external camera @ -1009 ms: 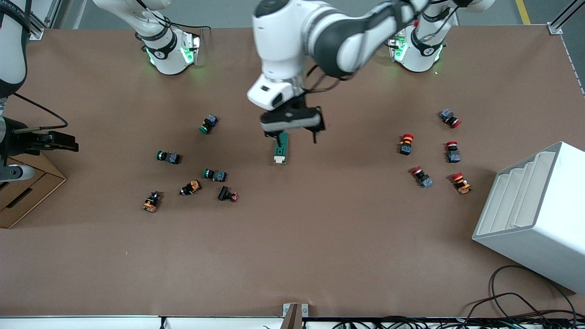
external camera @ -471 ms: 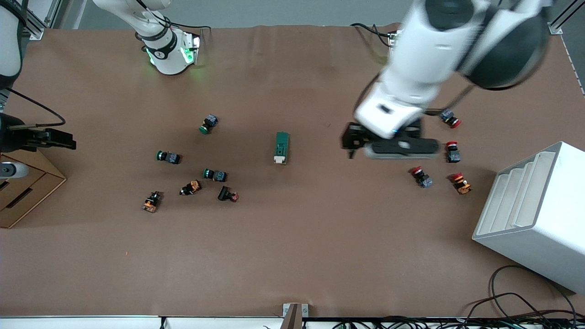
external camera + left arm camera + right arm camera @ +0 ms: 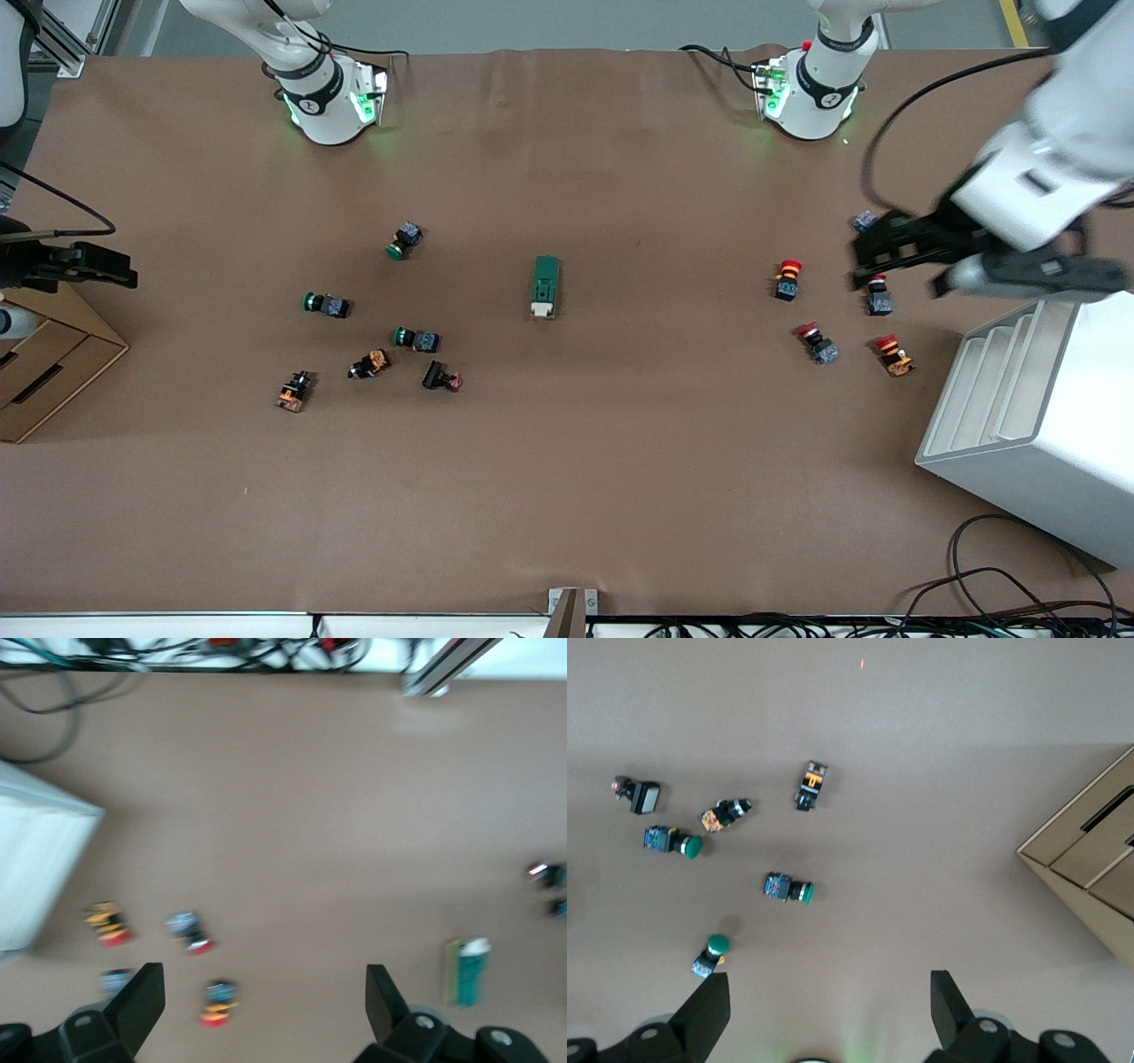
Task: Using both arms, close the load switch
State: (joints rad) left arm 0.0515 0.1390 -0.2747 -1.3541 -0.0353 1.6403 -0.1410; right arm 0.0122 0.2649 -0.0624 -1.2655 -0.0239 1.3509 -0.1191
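The load switch [image 3: 545, 285], a dark green block with a white end piece, lies alone at the middle of the table. It also shows in the left wrist view [image 3: 468, 972]. My left gripper [image 3: 899, 275] is open and empty in the air over the red push buttons toward the left arm's end, well away from the switch. Its fingers [image 3: 142, 1001] stand wide apart. My right gripper [image 3: 97, 266] is open and empty over the table edge at the right arm's end, above the cardboard box. Its fingers [image 3: 950, 1001] stand wide apart. The right wrist view does not show the switch.
Several red push buttons [image 3: 788, 279] lie toward the left arm's end, beside a white stepped box [image 3: 1036, 416]. Green push buttons [image 3: 404, 240] and orange ones [image 3: 293, 391] lie toward the right arm's end. A cardboard box [image 3: 44, 372] stands at that edge.
My left gripper has lifted off the load switch and swung toward the left arm's end of the table. The switch stays where it was. My right gripper has drifted slightly outward.
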